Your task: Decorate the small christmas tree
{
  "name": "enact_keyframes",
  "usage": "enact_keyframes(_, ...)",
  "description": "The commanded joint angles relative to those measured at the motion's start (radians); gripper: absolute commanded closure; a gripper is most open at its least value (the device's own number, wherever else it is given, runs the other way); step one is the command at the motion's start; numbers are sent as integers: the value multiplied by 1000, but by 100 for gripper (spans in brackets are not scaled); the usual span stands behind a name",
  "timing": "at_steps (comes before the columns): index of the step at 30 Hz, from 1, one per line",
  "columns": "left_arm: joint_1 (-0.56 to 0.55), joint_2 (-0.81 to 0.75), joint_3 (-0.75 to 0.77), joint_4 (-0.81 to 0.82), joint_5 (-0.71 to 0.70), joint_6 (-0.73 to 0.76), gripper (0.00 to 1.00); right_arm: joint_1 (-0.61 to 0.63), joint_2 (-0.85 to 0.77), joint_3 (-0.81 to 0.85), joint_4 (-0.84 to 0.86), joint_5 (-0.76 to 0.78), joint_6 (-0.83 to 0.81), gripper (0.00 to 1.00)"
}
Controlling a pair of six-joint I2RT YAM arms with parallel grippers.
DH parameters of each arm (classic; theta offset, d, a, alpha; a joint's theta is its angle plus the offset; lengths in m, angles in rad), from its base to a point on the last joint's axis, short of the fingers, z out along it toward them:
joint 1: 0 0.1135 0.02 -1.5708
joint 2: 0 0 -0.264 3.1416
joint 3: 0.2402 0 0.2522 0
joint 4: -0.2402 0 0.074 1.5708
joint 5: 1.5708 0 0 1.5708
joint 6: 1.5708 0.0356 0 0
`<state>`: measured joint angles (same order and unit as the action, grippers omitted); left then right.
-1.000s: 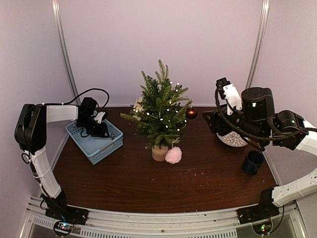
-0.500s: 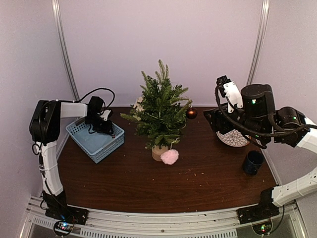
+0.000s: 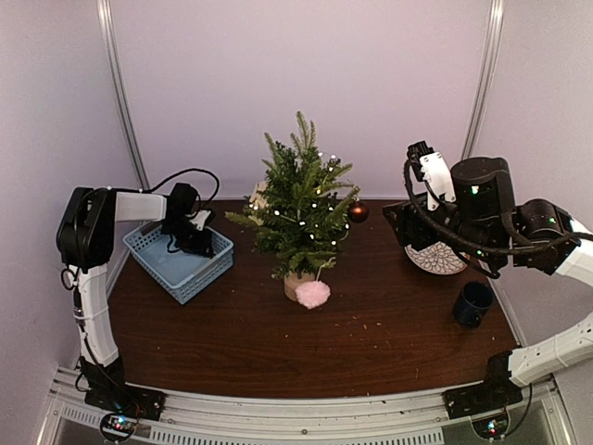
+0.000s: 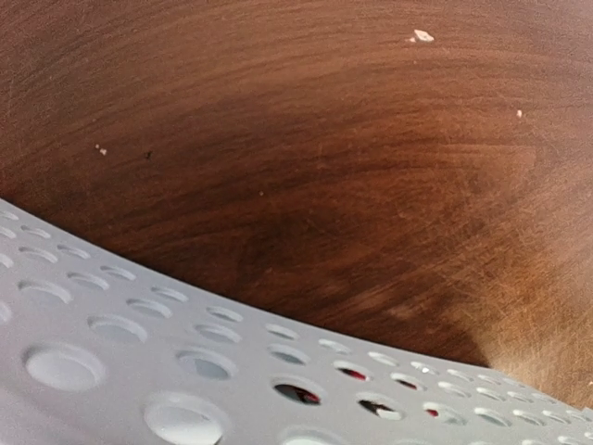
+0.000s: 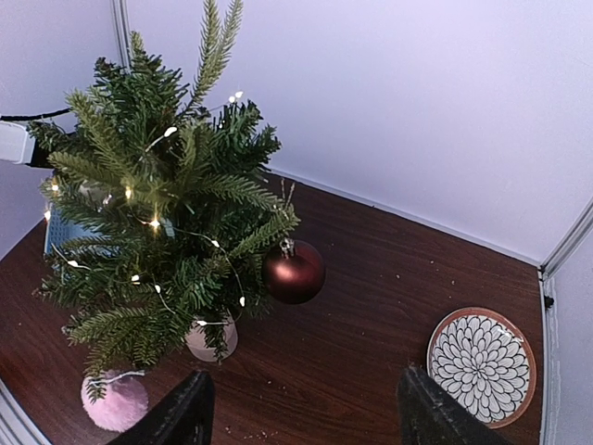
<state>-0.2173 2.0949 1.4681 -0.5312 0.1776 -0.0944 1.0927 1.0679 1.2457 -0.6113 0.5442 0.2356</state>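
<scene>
The left arm [image 3: 88, 306] rises steeply from its base at the near left corner, bends at a dark elbow high up, and runs level toward the right. At its end the wrist turns downward, so the left pincer [image 3: 192, 241] hangs low, pointing down. Whether its jaws stand apart or closed cannot be made out. The right arm [image 3: 556, 348] climbs from the near right corner, folds back at the elbow and reaches leftward. The right pincer [image 5: 301, 417] is held high, its two dark fingers [image 5: 190, 417] spread wide with nothing between them.
</scene>
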Motion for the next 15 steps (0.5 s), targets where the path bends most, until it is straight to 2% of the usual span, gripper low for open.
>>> enact_keyframes(1,-4,17,33,-52,-45,-5,76,-4,0,19,-5,19,2,29)
enact_keyframes(3,-5,27,49,-73,-60,1,74,-4,-3,22,-12,17,2,29)
enact_keyframes(5,-5,26,49,-88,-72,6,66,-3,-7,24,-17,19,2,29)
enact_keyframes(7,-5,19,34,-94,-79,7,64,-4,-14,22,-20,20,3,29)
enact_keyframes(15,-17,-6,-13,-77,-70,-16,87,-4,-12,22,-5,10,-7,29)
